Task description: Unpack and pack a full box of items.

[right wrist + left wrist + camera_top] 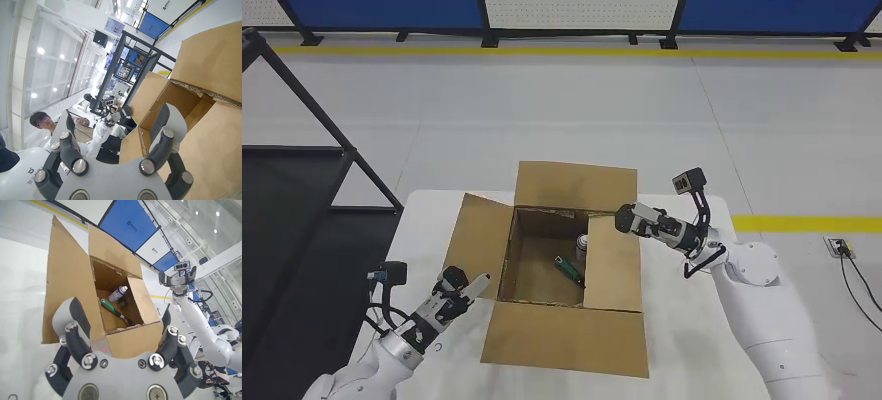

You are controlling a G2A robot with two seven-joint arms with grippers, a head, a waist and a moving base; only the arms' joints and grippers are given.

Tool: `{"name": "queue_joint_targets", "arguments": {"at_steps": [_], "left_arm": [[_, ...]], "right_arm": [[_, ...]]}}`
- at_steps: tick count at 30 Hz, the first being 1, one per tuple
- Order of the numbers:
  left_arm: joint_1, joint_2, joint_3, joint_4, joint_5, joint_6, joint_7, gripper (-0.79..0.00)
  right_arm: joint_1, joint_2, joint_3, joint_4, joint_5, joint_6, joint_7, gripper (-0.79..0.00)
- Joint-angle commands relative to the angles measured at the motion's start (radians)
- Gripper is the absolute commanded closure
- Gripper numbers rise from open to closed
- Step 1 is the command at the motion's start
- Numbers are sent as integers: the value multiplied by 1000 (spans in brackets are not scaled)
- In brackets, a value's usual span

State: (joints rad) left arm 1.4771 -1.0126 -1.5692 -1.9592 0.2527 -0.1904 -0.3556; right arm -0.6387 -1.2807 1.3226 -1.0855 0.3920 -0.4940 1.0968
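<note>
One cardboard box (567, 340) stands open in the middle of the white surface (427, 230), three of its flaps folded outward and the right one folded in over part of the opening: the far flap (577, 185) stands up, the left flap (480, 245) slopes out to the side, and the near flap lies toward the robot. Three items lie on the box floor, all gathered toward its right wall. One is a spray can (117, 293) with a white cap, lying tilted against the far right corner. One is a tool (111, 308) with a green and black handle, lying flat nearer the middle with its metal end pointing to the near right corner. One is a small dark round thing (122, 304), between the can and the tool and just beside both; what it is cannot be told. There are two grippers, both empty and both outside the box. The left gripper (464, 284) hovers over the surface just beside the outer edge of the left flap, fingers spread apart and aimed at the box. The right gripper (626, 218) hangs above the far end of the right flap, near the box's far right corner, its two fingers likewise held wide apart with nothing between them
</note>
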Motion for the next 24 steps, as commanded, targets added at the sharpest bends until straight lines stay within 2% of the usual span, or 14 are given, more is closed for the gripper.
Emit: {"name": "queue_joint_targets", "arguments": {"at_steps": [1, 7, 15, 24], "left_arm": [[-14, -1, 4, 41, -23, -10, -7, -785], [-40, -6, 27, 96, -79, -36, -32, -785], [-58, -10, 49, 132, -85, -19, -66, -785], [-52, -13, 40, 114, -74, -15, -50, -785]], "right_arm": [[-2, 2, -1, -2, 0, 0, -4, -785], [-17, 8, 4, -20, -1, 2, -16, -785], [-23, 15, 0, -34, 1, 5, -22, -785], [-11, 20, -11, -23, 10, 3, -20, -785]]}}
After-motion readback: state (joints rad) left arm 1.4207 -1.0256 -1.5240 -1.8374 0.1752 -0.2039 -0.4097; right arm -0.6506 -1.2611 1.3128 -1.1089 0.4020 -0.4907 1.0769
